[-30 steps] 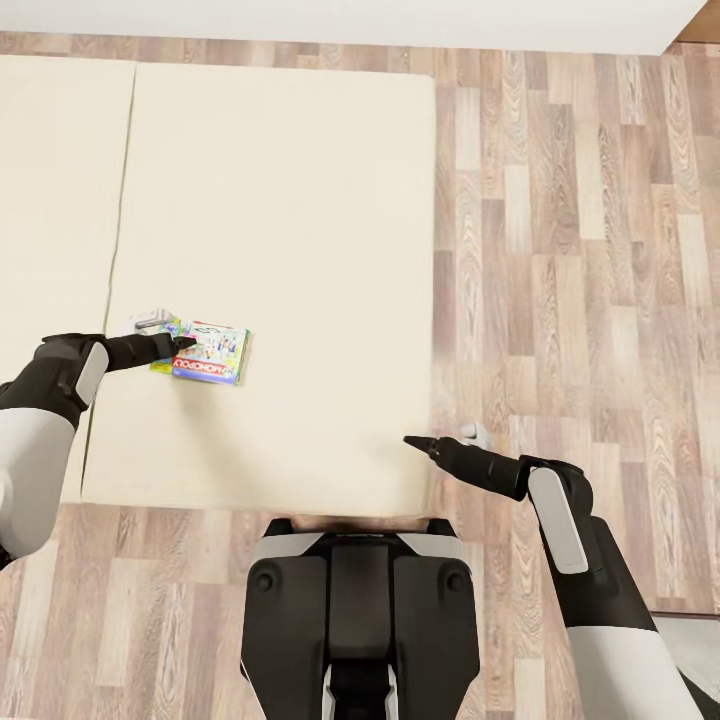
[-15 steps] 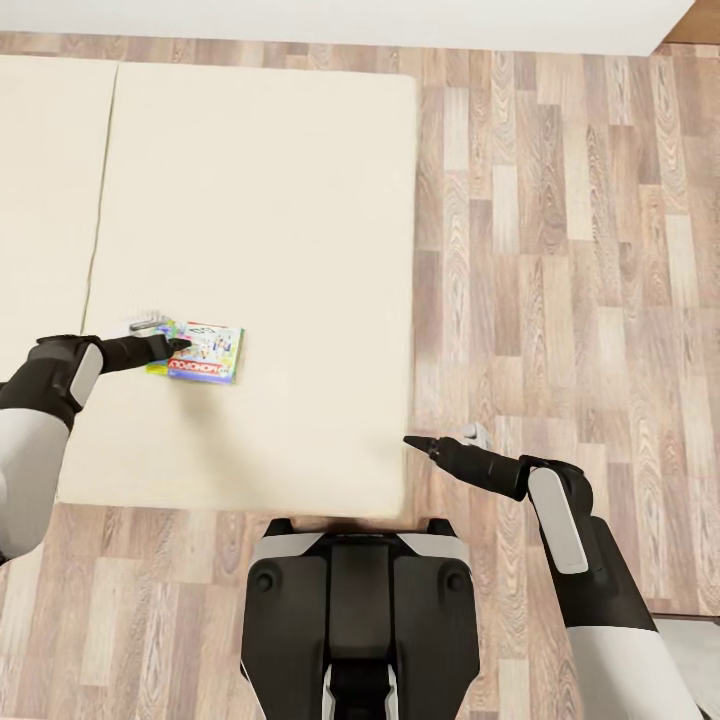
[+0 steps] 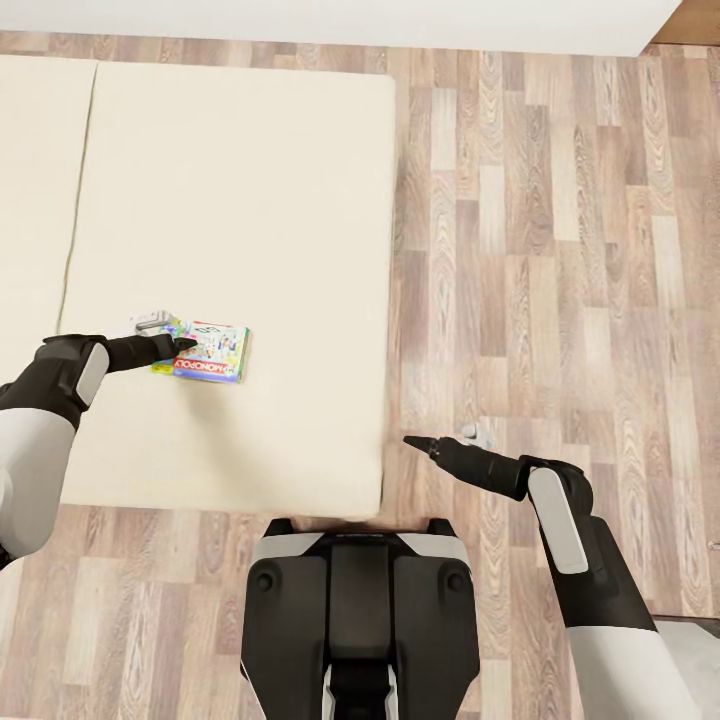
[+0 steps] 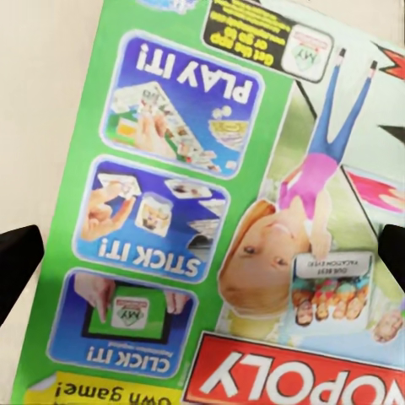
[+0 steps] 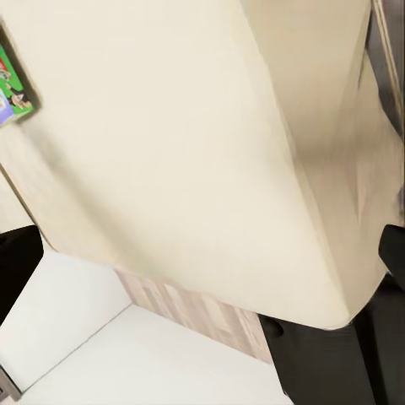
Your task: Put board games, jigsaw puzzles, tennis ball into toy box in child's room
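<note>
One flat rectangular board game box with a green-edged printed cover and a red "Monopoly" banner [image 3: 208, 353] is held by the left claw over the plain beige mattress of the low wide bed [image 3: 250, 200], toward the near-left part of the mattress. It is carried flat, printed face up, which leaves only its thin edges for gripping.

Left claw [image 3: 178, 343] sits at the box's left edge, its arm reaching in low from the left. From the head view I can tell that it is holding the box. In the left wrist view the cover [image 4: 228, 211] sits between two dark fingertips [image 4: 15, 263] at either side of the picture, so the claw is spread wide, gripping the box. Judgement: the wide spread suits holding the box across its breadth.

Right claw [image 3: 410, 441] hangs over the wood-plank floor [image 3: 560, 250] just beyond the bed's near-right corner, carrying nothing. Whether its fingers are parted or together I cannot tell. Its wrist view looks along the mattress, with a sliver of the green box [image 5: 12, 84] at the edge. Judgement: it is parked clear of the bed, out of the left arm's way.

Step in hand, judged: carrying this board game, already picked up.
</note>
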Available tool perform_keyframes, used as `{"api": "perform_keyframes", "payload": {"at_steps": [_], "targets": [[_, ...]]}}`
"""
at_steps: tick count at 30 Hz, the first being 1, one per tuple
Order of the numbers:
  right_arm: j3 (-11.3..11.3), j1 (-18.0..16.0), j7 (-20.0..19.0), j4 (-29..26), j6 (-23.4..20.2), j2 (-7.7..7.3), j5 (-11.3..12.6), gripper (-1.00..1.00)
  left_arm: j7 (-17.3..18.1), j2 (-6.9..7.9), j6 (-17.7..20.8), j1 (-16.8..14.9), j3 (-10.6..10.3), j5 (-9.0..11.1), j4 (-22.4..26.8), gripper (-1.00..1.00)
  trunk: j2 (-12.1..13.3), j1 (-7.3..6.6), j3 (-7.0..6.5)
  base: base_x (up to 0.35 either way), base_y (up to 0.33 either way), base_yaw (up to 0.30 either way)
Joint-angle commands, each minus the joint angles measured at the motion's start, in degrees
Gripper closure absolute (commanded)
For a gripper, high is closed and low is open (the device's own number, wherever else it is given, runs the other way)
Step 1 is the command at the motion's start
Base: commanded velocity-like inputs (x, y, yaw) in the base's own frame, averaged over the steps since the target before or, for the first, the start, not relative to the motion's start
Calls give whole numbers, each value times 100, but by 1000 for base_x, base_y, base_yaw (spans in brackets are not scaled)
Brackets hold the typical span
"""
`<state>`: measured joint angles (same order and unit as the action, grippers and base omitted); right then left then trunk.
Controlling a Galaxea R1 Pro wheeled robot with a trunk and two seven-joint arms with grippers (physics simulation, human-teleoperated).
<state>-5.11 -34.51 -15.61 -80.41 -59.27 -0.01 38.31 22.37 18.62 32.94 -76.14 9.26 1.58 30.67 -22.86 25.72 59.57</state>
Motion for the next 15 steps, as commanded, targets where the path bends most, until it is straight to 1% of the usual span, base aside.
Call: {"api": "perform_keyframes", "payload": {"at_steps": [1,3,7,10,15], "targets": [[-8,-3,-56,-1,-24,1,-51,-100,30,-7,54,2,23,18,-317,-100,-6,6,6,0,-89,0],[-8,-3,-56,-1,-23,1,-51,-100,30,-7,54,1,23,18,-316,-100,-6,6,6,0,-119,0],[-8,-3,-55,-1,-23,1,-51,-100,30,-7,51,3,22,18,-316,-100,-6,6,6,0,-217,0],[-8,-3,-56,-1,-23,1,-51,-100,30,-7,50,1,23,18,-316,-100,-6,6,6,0,-135,0],[-8,-3,-54,-1,-23,1,-51,-100,30,-7,51,2,23,18,-316,-100,-6,6,6,0,-211,0]]}}
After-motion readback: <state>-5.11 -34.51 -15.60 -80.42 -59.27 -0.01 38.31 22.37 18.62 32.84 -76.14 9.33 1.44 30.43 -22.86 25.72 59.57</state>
